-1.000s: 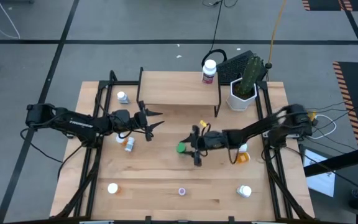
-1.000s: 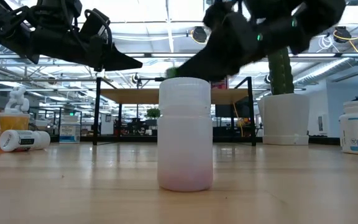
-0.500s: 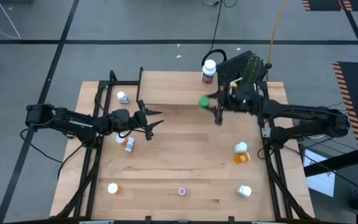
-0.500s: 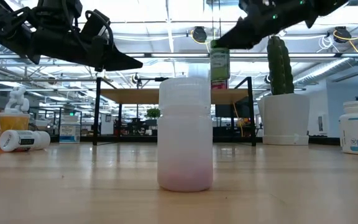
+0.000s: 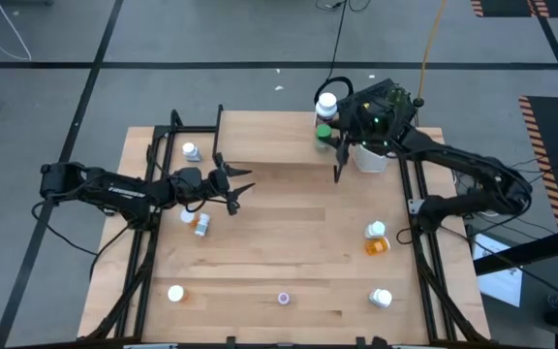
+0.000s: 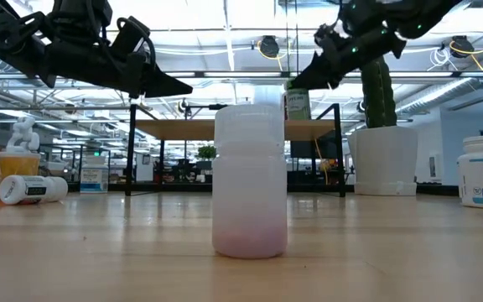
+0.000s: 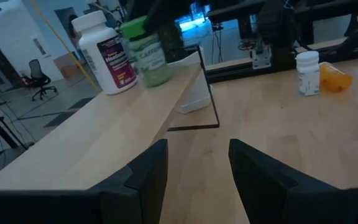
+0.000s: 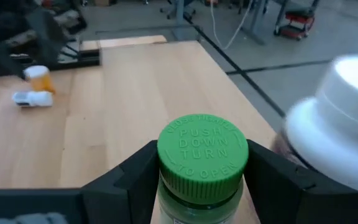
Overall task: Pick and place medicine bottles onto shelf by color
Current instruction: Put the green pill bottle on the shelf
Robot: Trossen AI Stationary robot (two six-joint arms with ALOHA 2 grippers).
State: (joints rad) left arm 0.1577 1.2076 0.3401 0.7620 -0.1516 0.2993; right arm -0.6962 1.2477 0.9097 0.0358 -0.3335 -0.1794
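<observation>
My right gripper (image 5: 331, 136) is shut on a green medicine bottle with a green cap (image 8: 202, 149), over the far right end of the shelf (image 5: 269, 143). The bottle (image 6: 297, 105) stands right beside a larger white bottle with a maroon label (image 5: 326, 105) that rests upright on the shelf (image 7: 104, 143). My left gripper (image 5: 242, 189) is open and hovers above the table just in front of the shelf's left half. Other small bottles lie or stand on the tabletop. My right gripper pinches the green bottle between its two fingers (image 8: 126, 180), by the sides of its cap (image 8: 166, 186). The fingers slant down at it from above and from the table's right. The bottle (image 7: 145, 53) is upright, its base at the shelf top; whether it touches I cannot tell.
A white planter with a cactus (image 5: 381, 145) stands right of the shelf, close behind my right arm. Bottles on the table: white (image 5: 191, 151), orange lying (image 5: 201, 223), a white and orange pair (image 5: 376, 237), and three along the near edge (image 5: 284, 298).
My right gripper has carried the green bottle up from the table's middle toward the far edge, to the shelf's right end, then lowered it beside the large white bottle. It has stayed shut on the bottle.
</observation>
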